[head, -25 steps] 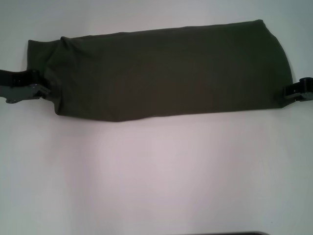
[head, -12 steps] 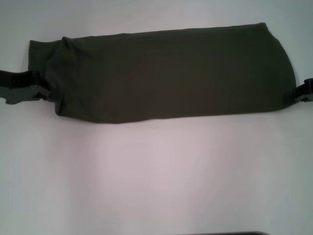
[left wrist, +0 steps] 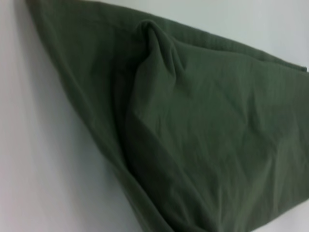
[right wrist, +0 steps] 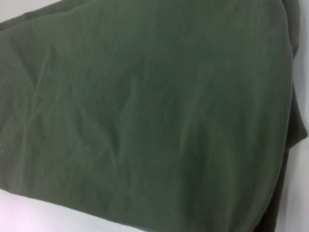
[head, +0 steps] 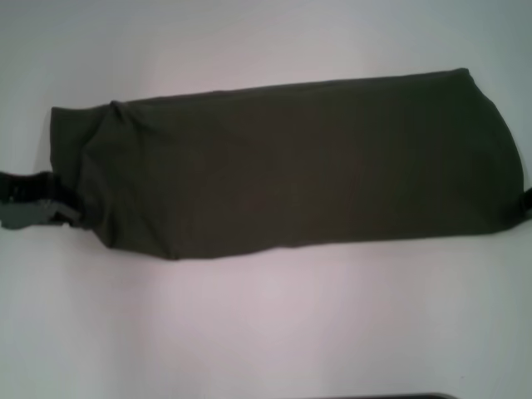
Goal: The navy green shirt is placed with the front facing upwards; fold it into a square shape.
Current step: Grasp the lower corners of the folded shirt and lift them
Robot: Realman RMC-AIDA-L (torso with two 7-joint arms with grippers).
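The navy green shirt lies folded into a long dark olive band across the white table, plain side up, with no lettering showing. At its left end, my left gripper grips the near corner, and the cloth bunches into a ridge toward it in the left wrist view. My right gripper shows only as a sliver at the picture's right edge, at the shirt's right end. The right wrist view is filled with smooth shirt fabric and a layered edge.
Bare white table surface surrounds the shirt, with a wide stretch between it and me. A dark strip runs along the bottom edge of the head view.
The whole shirt has slid toward me and a little to the right, and both grippers have moved with its ends. The right gripper has nearly left the head view.
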